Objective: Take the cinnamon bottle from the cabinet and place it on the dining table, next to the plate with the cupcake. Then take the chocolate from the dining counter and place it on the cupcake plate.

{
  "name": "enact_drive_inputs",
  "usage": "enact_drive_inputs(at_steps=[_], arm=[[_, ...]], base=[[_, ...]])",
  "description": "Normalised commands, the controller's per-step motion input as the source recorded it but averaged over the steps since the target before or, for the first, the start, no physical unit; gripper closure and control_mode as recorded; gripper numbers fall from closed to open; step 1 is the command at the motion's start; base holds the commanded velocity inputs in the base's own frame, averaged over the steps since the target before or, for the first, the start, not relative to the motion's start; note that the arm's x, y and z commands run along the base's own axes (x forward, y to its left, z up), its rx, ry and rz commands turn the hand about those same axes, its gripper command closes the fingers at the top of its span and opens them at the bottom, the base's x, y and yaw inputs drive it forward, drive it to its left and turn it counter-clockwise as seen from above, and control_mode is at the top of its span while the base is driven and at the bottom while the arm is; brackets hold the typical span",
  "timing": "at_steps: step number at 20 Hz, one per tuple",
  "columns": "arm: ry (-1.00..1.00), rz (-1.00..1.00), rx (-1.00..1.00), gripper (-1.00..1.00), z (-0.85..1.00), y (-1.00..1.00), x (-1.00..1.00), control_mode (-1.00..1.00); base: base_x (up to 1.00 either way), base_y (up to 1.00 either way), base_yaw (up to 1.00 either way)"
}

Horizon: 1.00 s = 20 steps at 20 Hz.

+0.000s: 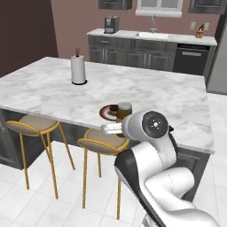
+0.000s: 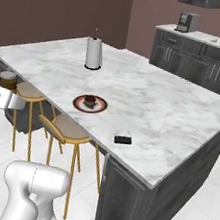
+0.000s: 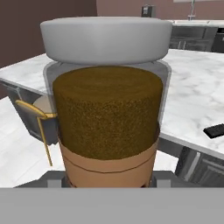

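My gripper [image 2: 6, 88] is shut on the cinnamon bottle [image 3: 107, 109], a brown jar with a grey lid, and holds it upright. The jar [image 2: 7, 78] hangs over the stools, just off the near edge of the white marble dining table [image 2: 158, 105]. On the table near that edge sits the red-rimmed plate [image 2: 98, 109] with the small dark cupcake [image 2: 89, 100]. In the left base view the jar [image 1: 124, 109] stands in front of the plate [image 1: 105, 111]. The black chocolate bar [image 2: 122, 140] lies flat on the table to the right of the plate, also seen as the chocolate [image 3: 214, 130].
A paper towel roll [image 1: 78, 69] stands further back on the table. Gold-legged stools [image 1: 33, 125] [image 1: 103, 141] sit under the near edge, below the jar. A back counter holds a sink and a coffee machine [image 1: 111, 25]. White floor tiles surround the table.
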Motion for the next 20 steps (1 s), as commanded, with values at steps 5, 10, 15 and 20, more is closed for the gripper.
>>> enact_drive_inputs(at_steps=[5, 10, 15, 20], arm=[[0.0, 0.0, 0.0, 1.0, 0.0, 0.0, 0.0, 1.0], [0.0, 0.0, 0.0, 1.0, 0.0, 0.0, 0.0, 1.0], [0.0, 0.0, 0.0, 1.0, 0.0, 0.0, 0.0, 1.0], [0.0, 0.0, 0.0, 1.0, 0.0, 0.0, 0.0, 1.0]], base=[[0.68, 0.14, 0.0], [0.56, 0.02, -0.04], [0.53, 0.09, -0.09], [0.49, 0.16, -0.06]])
